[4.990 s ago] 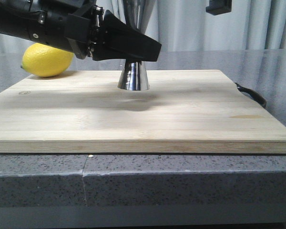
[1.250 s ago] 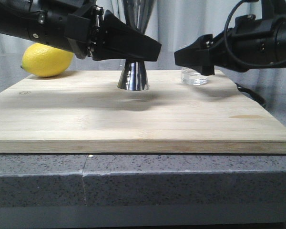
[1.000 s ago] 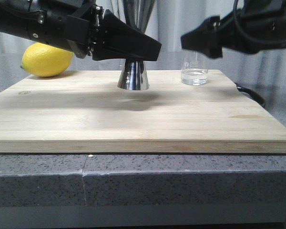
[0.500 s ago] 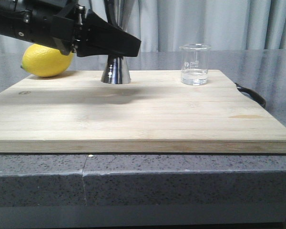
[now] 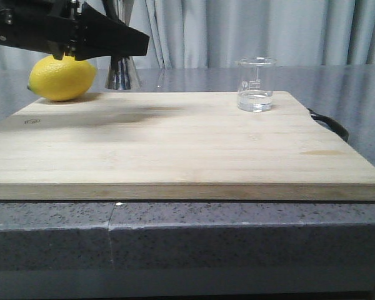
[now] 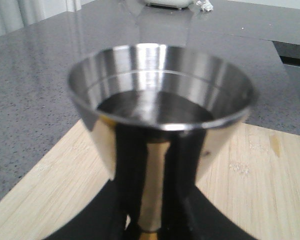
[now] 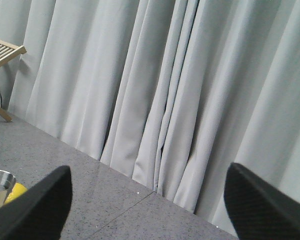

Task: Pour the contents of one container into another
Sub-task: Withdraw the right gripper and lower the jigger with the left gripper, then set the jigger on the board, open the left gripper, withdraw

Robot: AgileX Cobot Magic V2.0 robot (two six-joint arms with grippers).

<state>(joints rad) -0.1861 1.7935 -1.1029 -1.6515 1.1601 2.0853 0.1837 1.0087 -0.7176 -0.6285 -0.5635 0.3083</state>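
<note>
The wooden cutting board (image 5: 187, 144) is pale, flat and grained. At 10 o'clock on it lies a dimpled lemon (image 5: 61, 78). The left gripper (image 5: 115, 42) clasps the shiny steel jigger (image 5: 123, 74) above the 11 o'clock edge; liquid shows inside, so pouring looks done. The right gripper (image 7: 147, 200) is spread, empty. The clear glass beaker (image 5: 256, 84) stands at 1 o'clock, a little liquid left.

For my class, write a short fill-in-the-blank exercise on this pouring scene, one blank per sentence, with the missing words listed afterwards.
1. The left gripper is shut on the steel ______.
2. The glass beaker stands upright on the wooden ______.
3. The yellow fruit beside the steel jigger is a ______.
4. The right gripper's fingers are spread ______, holding nothing.

Missing words: jigger; cutting board; lemon; open
</note>
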